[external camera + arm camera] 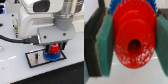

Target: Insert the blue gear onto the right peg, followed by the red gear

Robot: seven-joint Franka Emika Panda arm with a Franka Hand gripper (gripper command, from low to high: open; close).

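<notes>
You are looking at the second half of the job, by my reading: the blue gear point(51, 56) is lying low on the plate point(35, 58), seemingly already on the right peg, which is hidden. The jaws are pinching the red gear point(131, 42) between both pads point(104, 47), holding it just above the blue one, the arm pointing straight down over the worktop point(15, 67), seating not yet done
</notes>
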